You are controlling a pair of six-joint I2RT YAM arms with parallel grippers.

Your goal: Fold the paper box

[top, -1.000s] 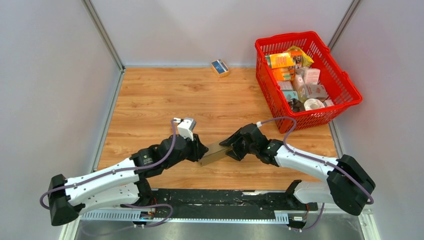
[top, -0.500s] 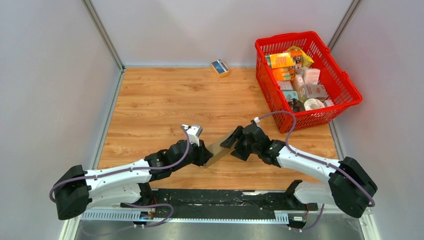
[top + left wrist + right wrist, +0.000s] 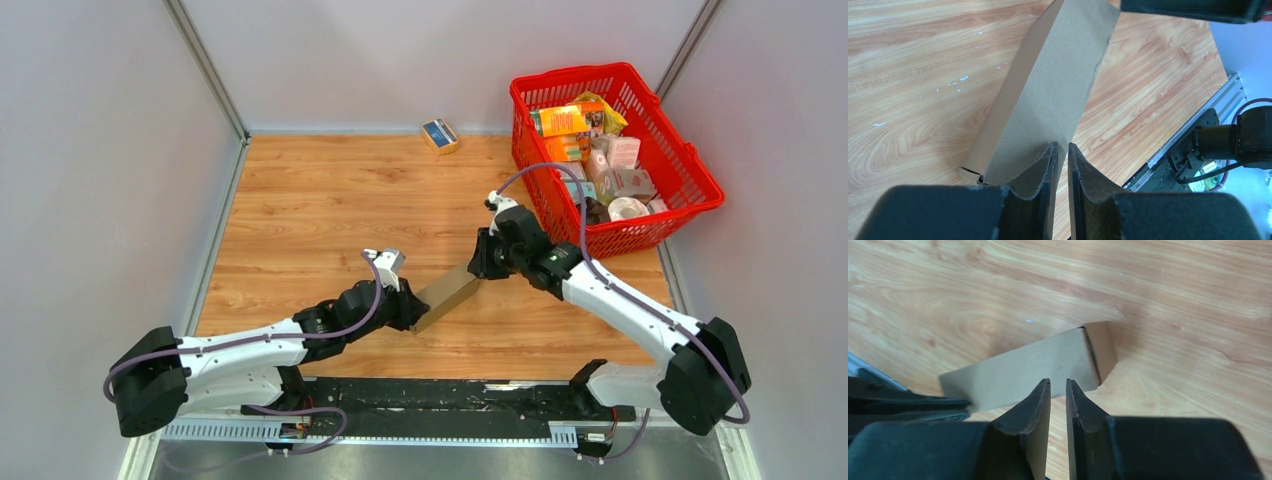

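The paper box (image 3: 447,296), a flattened brown sleeve, is held slanted above the tabletop (image 3: 320,200) between both arms; left claw (image 3: 1062,147) clenched on its near edge; right claw (image 3: 1058,384) drawn almost shut at the far end, with any grip on the card uncertain. Probable risk: the unpinned far end slides or twists, creasing the card off its score lines.

Paper box (image 3: 447,296): plain brown cardboard, unprinted, folded into a long slim bar. Held diagonally, near-left of the red basket (image 3: 640,226), far end pointing towards it.
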